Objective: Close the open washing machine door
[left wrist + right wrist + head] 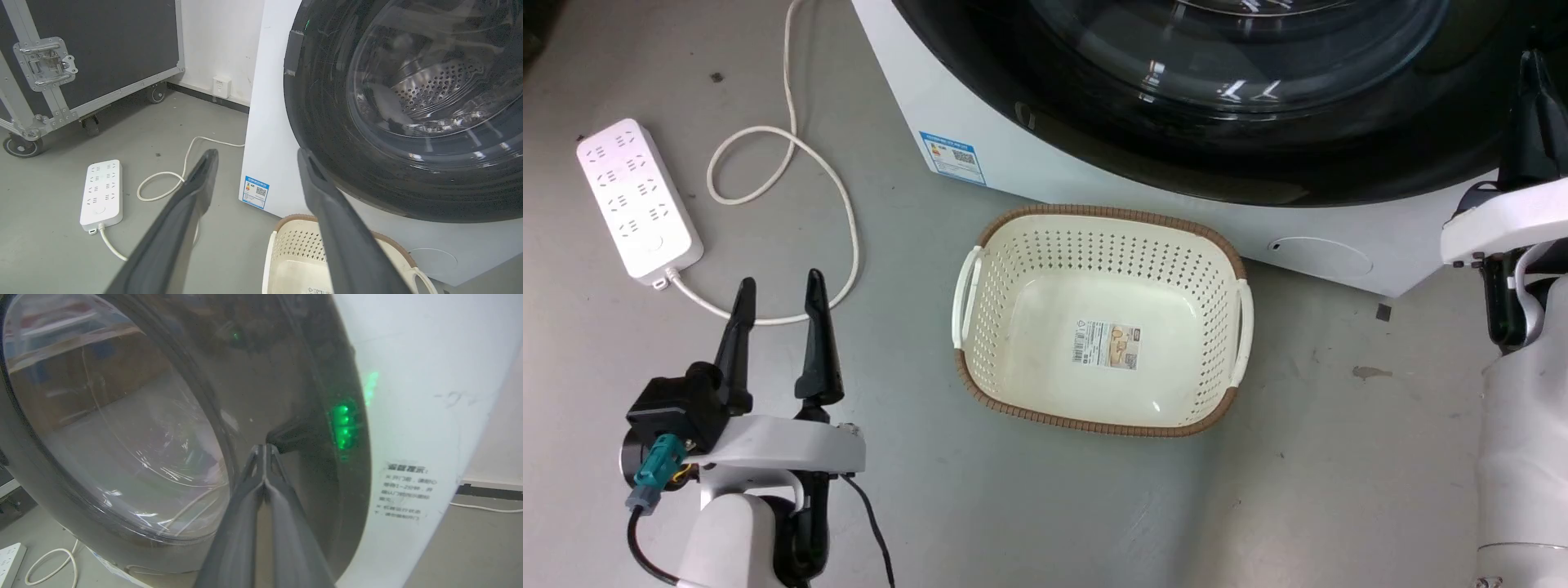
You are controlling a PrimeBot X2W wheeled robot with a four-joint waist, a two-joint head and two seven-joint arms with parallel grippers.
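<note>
The washing machine door [1258, 159] lies over the front of the washing machine [931, 90] at the far side of the scene. Its black ring and glass bowl cover the drum mouth, and the steel drum shows through the glass in the left wrist view. No gap shows between the door and the white front, so it looks swung home or very nearly so. Whether the latch has caught cannot be told.

The right claw [264, 449] is clenched on nothing, its two fingers pressed together into one blunt point. That point meets its own reflection on the black ring, close to the door's right edge, so it is touching the door or just short of it. The door lies straight ahead of this claw, along the line of its fingers, and any last push would go away from the robot, square into the machine's front.

The left claw [780, 279] is released, fingers spread, low at the near left over the floor [1339, 457]. It is well apart from the door, with a power strip [637, 200] beyond it. The right arm is plainly the nearer one.

A cream basket [1094, 211] sits on the floor just in front of the machine, below the door and out of the push line.
</note>
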